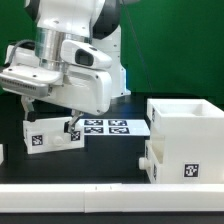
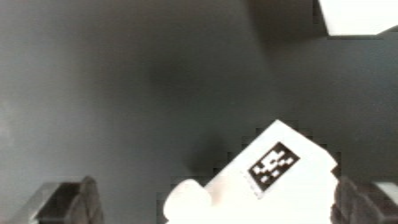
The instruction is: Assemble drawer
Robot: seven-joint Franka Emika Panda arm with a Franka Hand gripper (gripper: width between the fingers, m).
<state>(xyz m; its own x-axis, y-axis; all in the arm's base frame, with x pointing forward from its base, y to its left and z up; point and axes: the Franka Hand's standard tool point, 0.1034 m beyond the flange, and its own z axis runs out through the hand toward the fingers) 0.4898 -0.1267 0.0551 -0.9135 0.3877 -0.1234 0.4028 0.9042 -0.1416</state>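
The drawer's large white casing (image 1: 185, 135) stands at the exterior view's right, open on top, with a tag on its front. A knobbed tray front (image 1: 150, 157) shows at the casing's left side. A second small white tray (image 1: 45, 134) with a tag stands on the dark table at the exterior view's left. My gripper (image 1: 50, 122) is lowered over this tray. In the wrist view the tray (image 2: 267, 180) lies between my fingers, tag up. The gripper (image 2: 222, 205) is open: one dark finger (image 2: 71, 203) stands clear of the tray, the other (image 2: 370, 200) is close beside it.
The marker board (image 1: 106, 127) lies flat on the table between the small tray and the casing. A white edge (image 1: 2, 152) shows at the exterior view's far left. A white piece (image 2: 356, 15) shows at the wrist view's edge. A white ledge (image 1: 110, 200) runs along the front.
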